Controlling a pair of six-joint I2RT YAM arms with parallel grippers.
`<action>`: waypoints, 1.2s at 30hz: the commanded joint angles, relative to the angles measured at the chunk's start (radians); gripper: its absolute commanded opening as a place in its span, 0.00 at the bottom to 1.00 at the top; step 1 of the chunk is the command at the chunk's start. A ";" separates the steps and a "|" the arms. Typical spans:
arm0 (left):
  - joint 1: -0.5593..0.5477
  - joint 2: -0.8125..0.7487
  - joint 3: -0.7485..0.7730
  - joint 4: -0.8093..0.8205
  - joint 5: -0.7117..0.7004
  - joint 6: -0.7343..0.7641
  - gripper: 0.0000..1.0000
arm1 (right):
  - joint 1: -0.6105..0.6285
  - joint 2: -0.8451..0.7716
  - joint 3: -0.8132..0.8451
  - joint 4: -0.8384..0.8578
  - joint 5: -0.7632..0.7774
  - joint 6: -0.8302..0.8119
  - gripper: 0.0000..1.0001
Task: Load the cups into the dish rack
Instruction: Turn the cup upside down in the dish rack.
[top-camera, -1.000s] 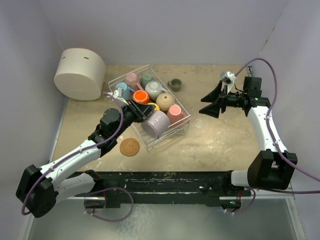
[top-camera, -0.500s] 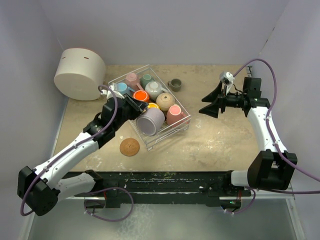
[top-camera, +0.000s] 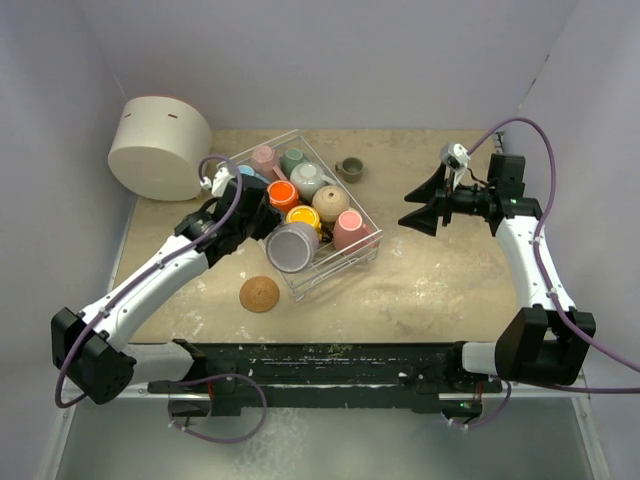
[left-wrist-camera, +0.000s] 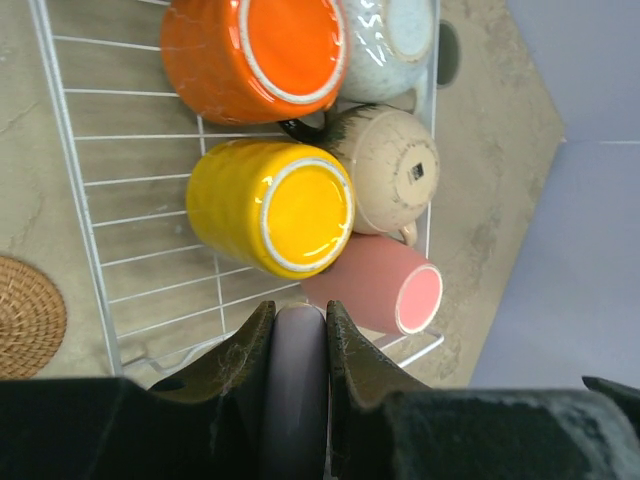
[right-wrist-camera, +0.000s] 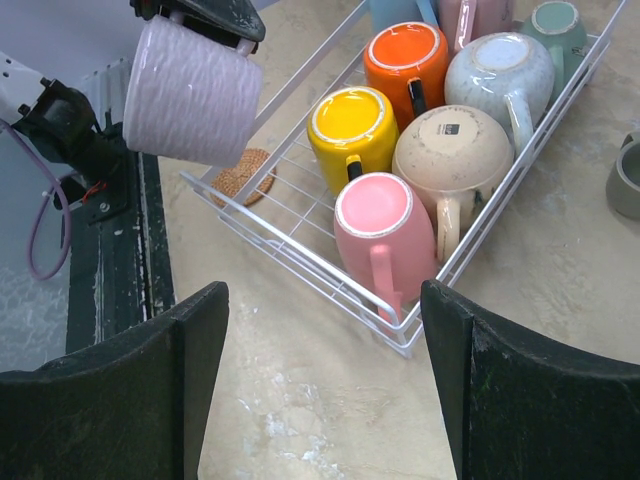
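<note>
The left arm (top-camera: 160, 280) holds the lilac mug (top-camera: 292, 246) over the near-left corner of the dish rack (top-camera: 345, 268). Its jaws stand narrow, pinching the mug's handle between them. The right jaws are spread wide and hold nothing, hanging well off the rack's right side.

The step in hand looks like setting this mug into the rack's free near corner. To do it well, I would:

- bring the mug down over the bare wires on the rack's near side, beside the yellow mug (top-camera: 303, 215) and clear of the pink mug (top-camera: 347, 230);
- keep it inside the rack's low rim;
- let it rest on the grid before the left jaws part, since a tilted mug could roll or knock its neighbours.

The left wrist view shows only a lilac strip (left-wrist-camera: 297, 390) between the fingers, but it gives the bare grid (left-wrist-camera: 70, 150) and the cork coaster (left-wrist-camera: 25, 315) just outside the rack. The right wrist view shows the mug's ribbed side (right-wrist-camera: 190, 92) hanging above the rack's corner (right-wrist-camera: 300, 262), a height the overhead view flattens. The overhead view shows both arms and the olive-grey mug (top-camera: 349, 170) on the counter (top-camera: 440, 290) just beyond the rack's far side, not yet loaded.
</note>
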 joint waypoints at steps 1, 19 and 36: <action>0.028 0.013 0.091 -0.002 0.017 -0.102 0.00 | -0.003 -0.032 -0.005 0.026 -0.003 -0.013 0.79; 0.087 0.218 0.241 -0.270 0.136 -0.137 0.00 | -0.003 -0.052 -0.016 0.044 -0.020 0.001 0.79; 0.087 0.344 0.294 -0.371 0.122 -0.162 0.00 | -0.003 -0.056 -0.021 0.053 -0.032 0.011 0.79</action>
